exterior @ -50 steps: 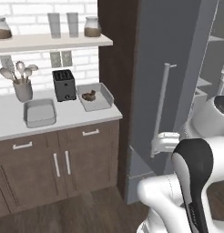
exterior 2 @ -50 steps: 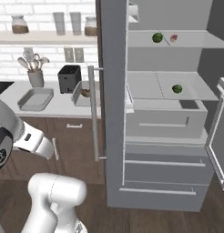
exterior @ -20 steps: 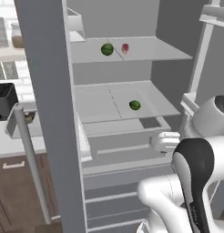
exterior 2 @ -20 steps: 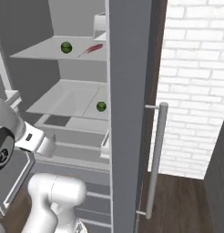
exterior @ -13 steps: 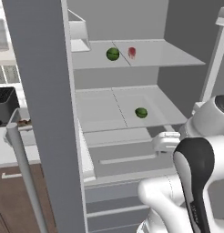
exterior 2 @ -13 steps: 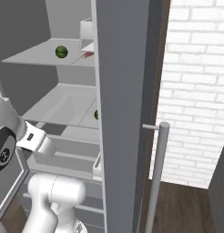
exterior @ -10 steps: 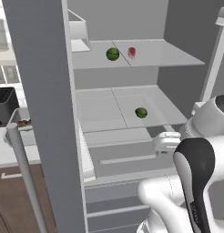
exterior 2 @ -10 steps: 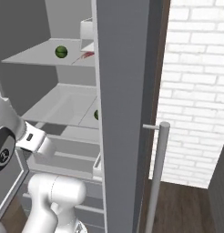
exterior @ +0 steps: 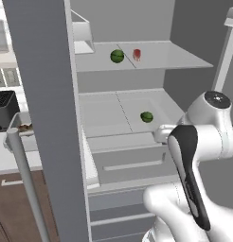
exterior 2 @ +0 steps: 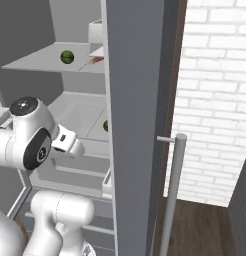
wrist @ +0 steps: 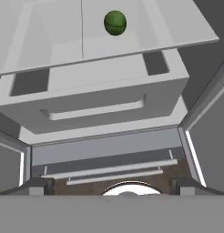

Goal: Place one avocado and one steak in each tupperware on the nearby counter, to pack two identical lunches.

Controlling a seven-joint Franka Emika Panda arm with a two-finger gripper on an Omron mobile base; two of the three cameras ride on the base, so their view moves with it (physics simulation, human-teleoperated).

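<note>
Item: avocado (wrist: 115, 22), round, no long axis, alone on the fridge's middle shelf (exterior: 113, 113) above the drawer (wrist: 95, 98); lies ahead of and above the fingertips (wrist: 180, 184). Jaws wide apart, empty. Second avocado (exterior: 117, 56) beside steak (exterior: 136, 54), top shelf

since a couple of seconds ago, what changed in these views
The base drove right, so the views swung from the counter with its trays to the open fridge; that is camera motion, not things moving. Nothing was picked up or let go. The upper avocado, steak and lower avocado lie on their shelves, and the claw stays open.
</note>
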